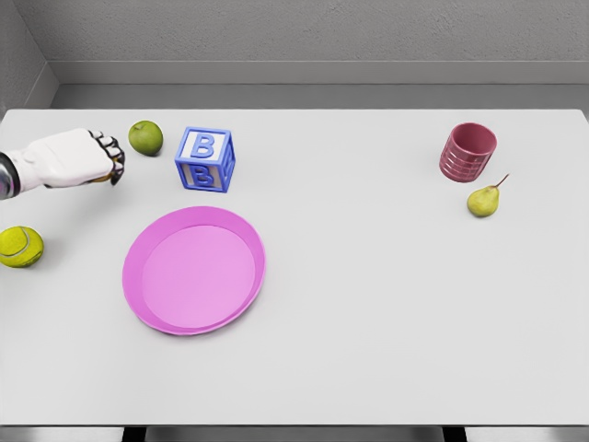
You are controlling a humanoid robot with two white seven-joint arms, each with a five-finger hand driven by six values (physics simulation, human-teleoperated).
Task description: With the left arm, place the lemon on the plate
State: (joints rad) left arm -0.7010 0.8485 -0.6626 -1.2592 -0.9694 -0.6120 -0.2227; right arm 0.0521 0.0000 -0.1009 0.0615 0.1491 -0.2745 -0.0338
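My left hand comes in from the left edge at the upper left, its fingers curled tight. A thin yellowish sliver of the lemon shows under the fingertips, and the palm hides the rest. The pink plate lies flat below and to the right of the hand, left of the table's middle, with nothing on it. The hand is well apart from the plate's rim, up and to its left.
A green apple sits just right of the hand, and a blue letter block stands beyond it. A yellow tennis ball rests at the left edge. A maroon cup and a pear stand at the far right.
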